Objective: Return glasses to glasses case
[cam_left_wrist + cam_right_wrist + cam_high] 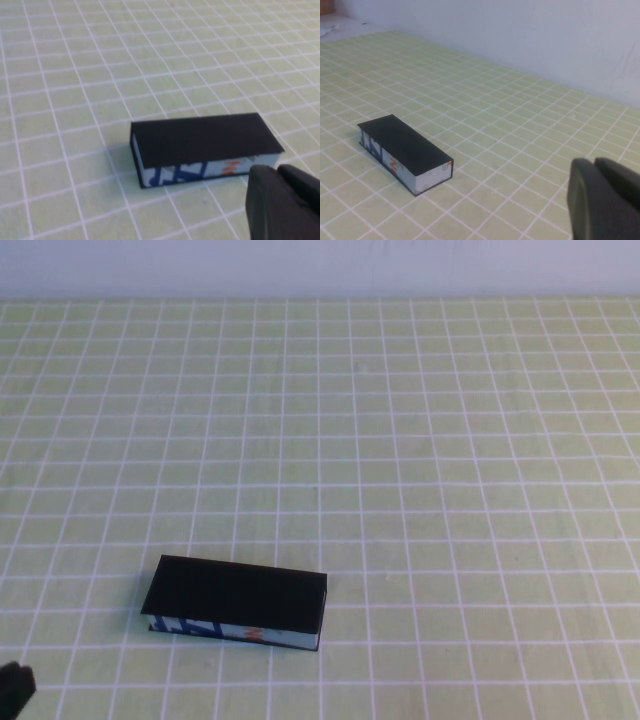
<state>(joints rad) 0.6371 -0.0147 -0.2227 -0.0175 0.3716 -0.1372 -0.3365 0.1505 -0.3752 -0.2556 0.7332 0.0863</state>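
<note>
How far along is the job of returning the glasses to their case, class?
Looks done: the glasses case lies closed on the checked cloth, and no glasses show outside it. In hand: nothing. The left gripper is held above the cloth, away from the case; the right gripper is well clear of it. Left: seemingly nothing, though the contents are hidden.

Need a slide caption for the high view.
Closed glasses case on the checked tablecloth; left gripper at near-left corner, right gripper unseen.

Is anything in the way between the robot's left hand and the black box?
Nothing visible is. The glasses case lies shut on the checked cloth, with bare cloth between it and the left hand at the near left. The right hand shows only in its wrist view.
</note>
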